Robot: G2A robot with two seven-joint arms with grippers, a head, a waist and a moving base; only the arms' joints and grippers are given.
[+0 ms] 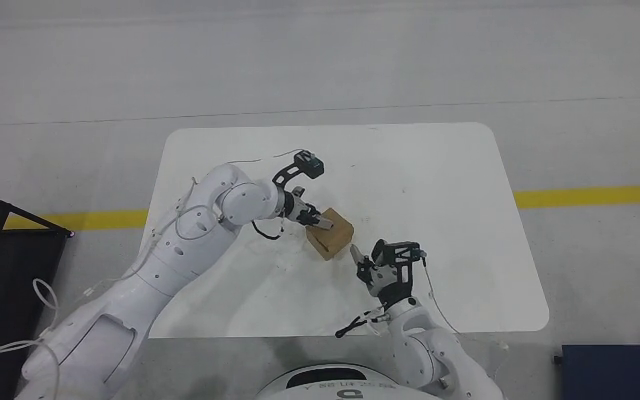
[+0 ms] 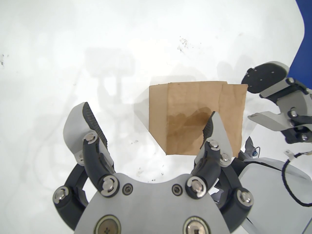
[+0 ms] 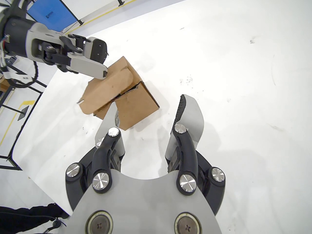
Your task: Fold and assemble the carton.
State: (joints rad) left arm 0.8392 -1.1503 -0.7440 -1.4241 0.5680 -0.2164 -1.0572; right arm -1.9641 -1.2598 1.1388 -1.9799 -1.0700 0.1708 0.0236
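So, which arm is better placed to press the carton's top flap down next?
Probably the left. The left gripper, open, has one fingertip at the top flap of the carton, from above. The right gripper, partly open, sits at about the same height beside its side wall.

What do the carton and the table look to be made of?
The carton looks like brown cardboard, matte, creased at folds, with a shadow on one face. The table: smooth white surface, faintly reflective, scuffed; perhaps laminate.
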